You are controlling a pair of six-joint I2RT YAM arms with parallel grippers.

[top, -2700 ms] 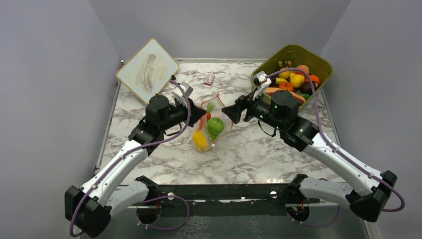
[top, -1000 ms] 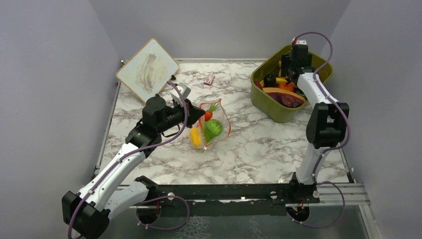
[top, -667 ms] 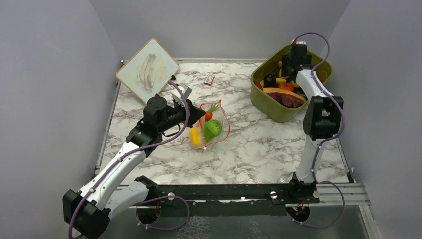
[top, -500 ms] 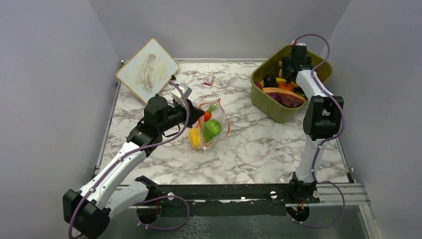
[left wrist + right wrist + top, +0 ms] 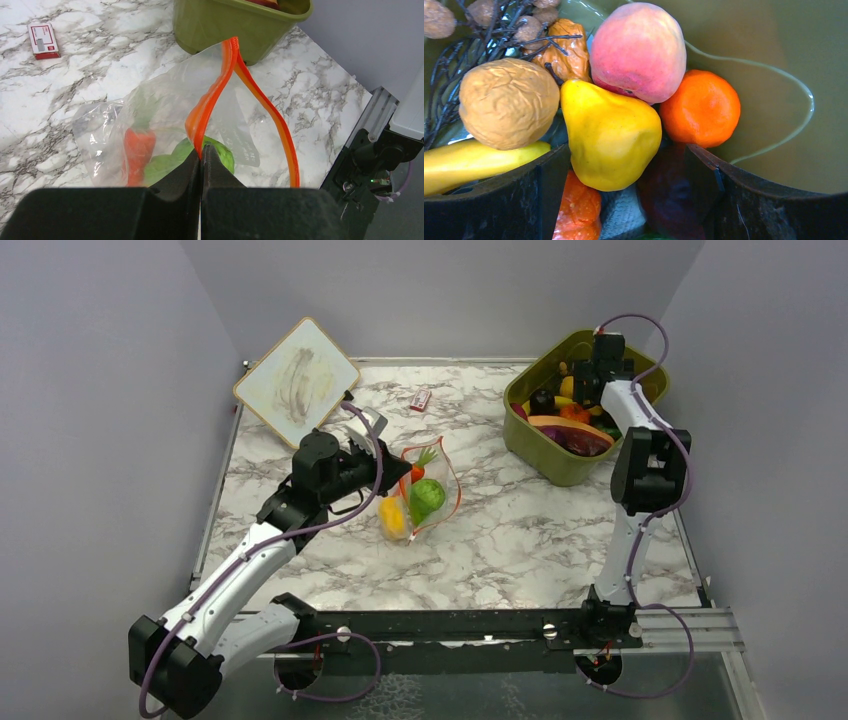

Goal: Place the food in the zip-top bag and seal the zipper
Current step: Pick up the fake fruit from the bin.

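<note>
Zip-top bag [image 5: 165, 97], white label [image 5: 241, 146] print unreadable, red-white packet [image 5: 42, 40] likewise

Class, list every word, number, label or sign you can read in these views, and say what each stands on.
Nothing here can be read.
On the red-white packet: a printed panel, too small and blurred to read.
On the white label patch of the zip-top bag: faint print, too blurred to read.
On the white board: grey smears only, no writing.
</note>
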